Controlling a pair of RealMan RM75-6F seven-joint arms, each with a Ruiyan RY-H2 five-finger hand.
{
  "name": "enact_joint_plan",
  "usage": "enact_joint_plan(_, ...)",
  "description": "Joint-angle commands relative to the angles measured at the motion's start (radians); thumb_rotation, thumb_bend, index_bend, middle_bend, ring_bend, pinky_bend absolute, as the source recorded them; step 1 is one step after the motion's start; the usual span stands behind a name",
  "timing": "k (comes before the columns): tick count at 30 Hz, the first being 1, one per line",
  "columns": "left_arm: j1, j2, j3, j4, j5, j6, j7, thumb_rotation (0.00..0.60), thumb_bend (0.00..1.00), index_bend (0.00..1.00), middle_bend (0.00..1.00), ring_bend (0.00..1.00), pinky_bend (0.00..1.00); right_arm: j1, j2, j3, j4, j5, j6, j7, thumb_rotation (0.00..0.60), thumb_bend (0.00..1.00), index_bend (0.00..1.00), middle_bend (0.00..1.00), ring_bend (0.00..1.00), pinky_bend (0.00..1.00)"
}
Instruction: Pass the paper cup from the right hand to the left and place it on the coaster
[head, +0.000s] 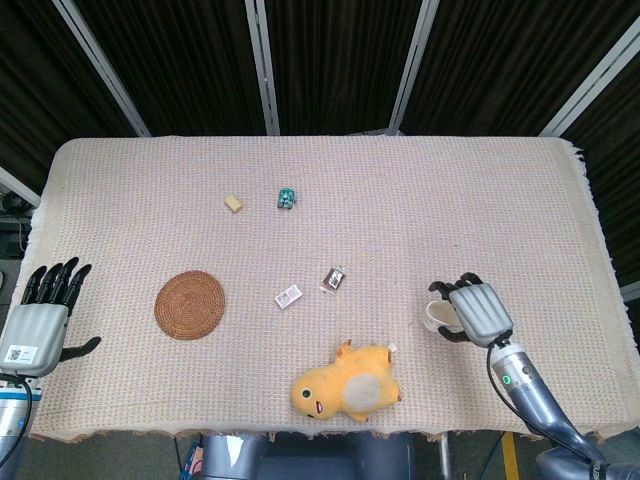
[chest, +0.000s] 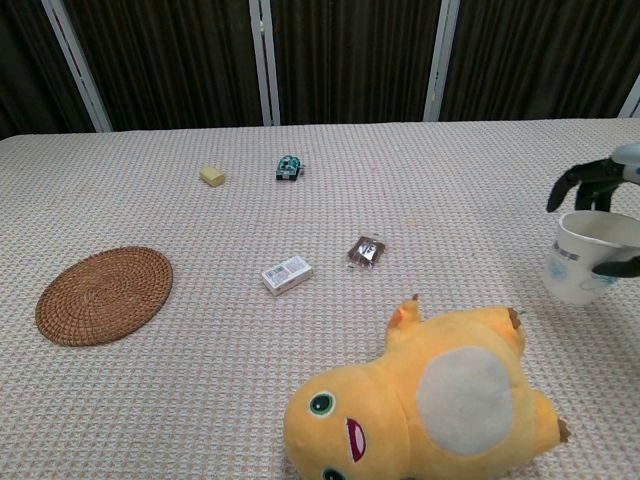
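Observation:
A white paper cup (head: 436, 316) (chest: 584, 257) hangs just above the table at the right, tilted slightly, with its mouth open. My right hand (head: 476, 310) (chest: 590, 178) grips it from the right side, fingers curled over the far rim and thumb on the near wall. The round woven coaster (head: 189, 305) (chest: 103, 294) lies flat at the left with nothing on it. Over the table's left edge, my left hand (head: 40, 320) hovers with its fingers spread and nothing in it; only the head view shows it.
A yellow plush duck (head: 347, 384) (chest: 430, 400) lies at the front edge between cup and coaster. A small white box (head: 288, 296), a brown packet (head: 335, 279), a yellow block (head: 233, 204) and a green toy (head: 286, 198) are scattered mid-table.

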Motion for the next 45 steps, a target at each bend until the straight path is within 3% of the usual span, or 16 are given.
enact_joint_plan(1,-0.006,0.001,-0.009,0.001,-0.017,-0.006,-0.003,0.600,0.00,0.00,0.00,0.00,0.00,0.082,-0.031,0.048,-0.017,0.077,-0.073,-0.086,0.600,0.15,0.30,0.45,0.39,0.23)
enact_joint_plan(7,-0.014,0.009,-0.027,0.005,-0.061,-0.019,-0.018,0.600,0.00,0.00,0.00,0.00,0.00,0.201,-0.121,0.086,0.019,0.220,-0.153,-0.204,0.600,0.15,0.30,0.45,0.39,0.24)
enact_joint_plan(15,-0.023,0.018,-0.040,0.019,-0.105,-0.038,-0.036,0.600,0.00,0.00,0.00,0.00,0.00,0.279,-0.222,0.065,0.083,0.321,-0.184,-0.270,0.600,0.15,0.29,0.44,0.38,0.24)
enact_joint_plan(17,-0.024,0.019,-0.041,0.020,-0.108,-0.038,-0.039,0.600,0.00,0.00,0.00,0.00,0.00,0.286,-0.235,0.062,0.090,0.324,-0.181,-0.273,0.600,0.10,0.21,0.37,0.34,0.24)
enact_joint_plan(19,-0.024,0.021,-0.042,0.022,-0.112,-0.038,-0.043,0.600,0.00,0.00,0.00,0.00,0.00,0.290,-0.247,0.058,0.090,0.318,-0.161,-0.274,0.600,0.02,0.06,0.16,0.17,0.19)
enact_joint_plan(21,-0.025,0.021,-0.041,0.023,-0.113,-0.039,-0.044,0.600,0.00,0.00,0.00,0.00,0.00,0.287,-0.239,0.054,0.071,0.306,-0.137,-0.278,0.600,0.00,0.00,0.02,0.03,0.10)
enact_joint_plan(22,-0.026,0.021,-0.040,0.025,-0.114,-0.041,-0.044,0.600,0.00,0.00,0.00,0.00,0.00,0.283,-0.227,0.053,0.051,0.299,-0.122,-0.279,0.600,0.00,0.00,0.00,0.01,0.06)
enact_joint_plan(26,-0.032,0.016,-0.036,0.030,-0.119,-0.051,-0.038,0.600,0.00,0.00,0.00,0.00,0.00,0.231,-0.122,0.049,-0.073,0.204,-0.007,-0.261,0.600,0.00,0.00,0.00,0.00,0.00)
enact_joint_plan(31,-0.049,0.004,-0.034,0.036,-0.097,-0.061,-0.034,0.600,0.00,0.00,0.00,0.00,0.00,0.128,0.006,-0.009,-0.140,0.054,0.128,-0.189,0.600,0.00,0.00,0.00,0.00,0.00)
enact_joint_plan(36,-0.094,-0.019,-0.041,0.039,-0.053,-0.092,-0.026,0.600,0.00,0.00,0.00,0.00,0.00,0.029,0.063,-0.067,-0.101,-0.045,0.242,-0.076,0.600,0.00,0.00,0.00,0.00,0.00)
enact_joint_plan(41,-0.221,-0.079,-0.067,0.057,0.035,-0.207,-0.028,0.600,0.00,0.00,0.00,0.00,0.00,-0.072,0.054,-0.113,-0.004,-0.124,0.371,0.036,0.600,0.00,0.00,0.00,0.00,0.00)
enact_joint_plan(45,-0.320,-0.124,-0.095,0.053,0.086,-0.283,-0.007,0.600,0.00,0.01,0.00,0.00,0.00,-0.123,0.042,-0.128,0.015,-0.129,0.422,0.053,0.600,0.00,0.00,0.00,0.00,0.00)
